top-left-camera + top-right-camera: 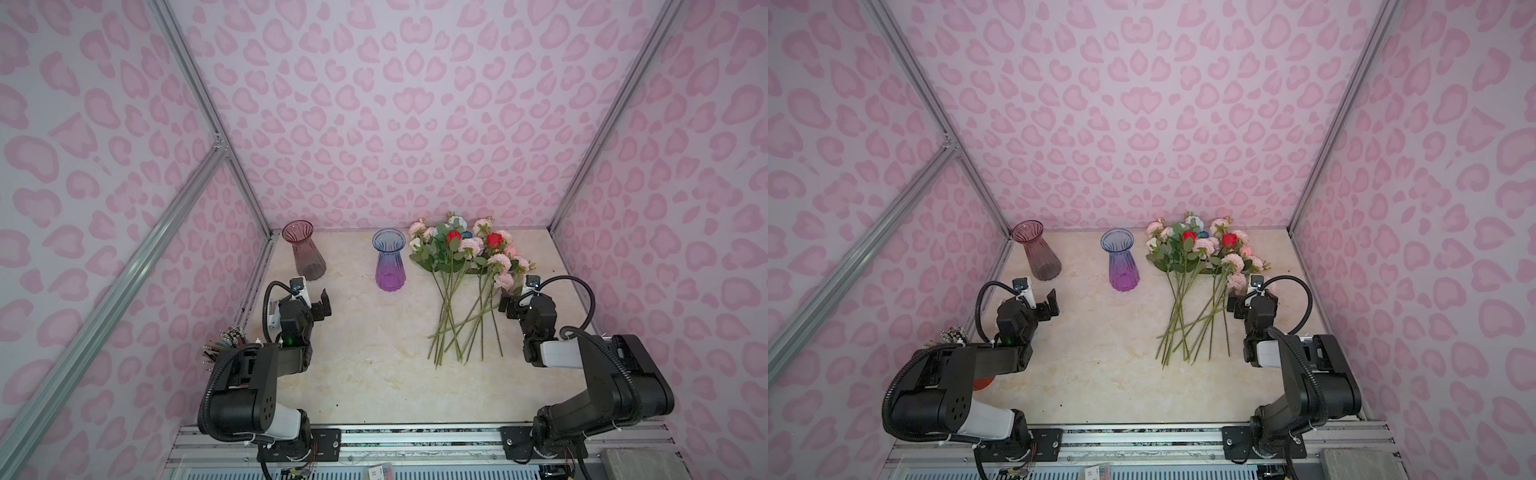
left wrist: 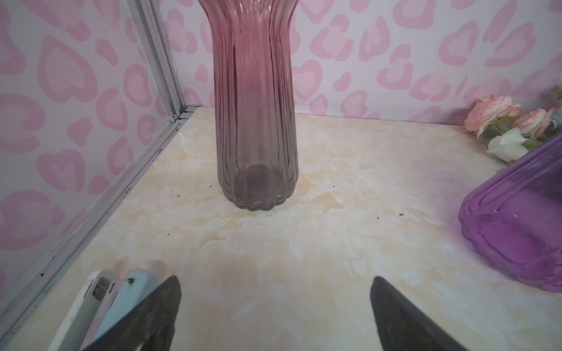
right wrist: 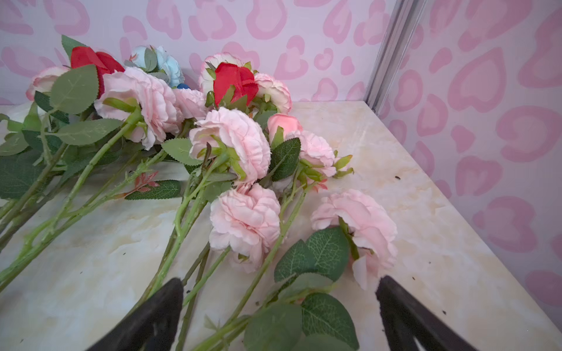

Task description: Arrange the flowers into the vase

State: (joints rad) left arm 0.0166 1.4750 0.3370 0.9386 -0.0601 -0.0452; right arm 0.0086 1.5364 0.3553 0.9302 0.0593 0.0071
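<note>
The flowers (image 1: pixel 465 266) (image 1: pixel 1202 257) lie in a loose pile at the back right of the table, heads toward the back wall. They are mostly pale pink blooms (image 3: pixel 237 146), with two red ones, a light blue one, green stems and leaves. A blue-to-purple glass vase (image 1: pixel 390 259) (image 1: pixel 1121 259) (image 2: pixel 517 218) stands upright and empty just left of them. A pink-to-grey vase (image 1: pixel 305 249) (image 1: pixel 1038 249) (image 2: pixel 255 121) stands empty at the back left. My left gripper (image 1: pixel 322 306) (image 1: pixel 1050 305) (image 2: pixel 275 279) is open, empty, facing the pink vase. My right gripper (image 1: pixel 509 305) (image 1: pixel 1233 305) (image 3: pixel 281 279) is open over stems and leaves at the pile's right side.
Pink patterned walls and aluminium frame posts (image 1: pixel 249 199) enclose the table on three sides. A cluster of pens or tools (image 1: pixel 226 340) stands at the left edge by the left arm. Flat pastel pieces (image 2: pixel 106 304) lie beside the left fingers. A grey block (image 1: pixel 640 463) sits front right.
</note>
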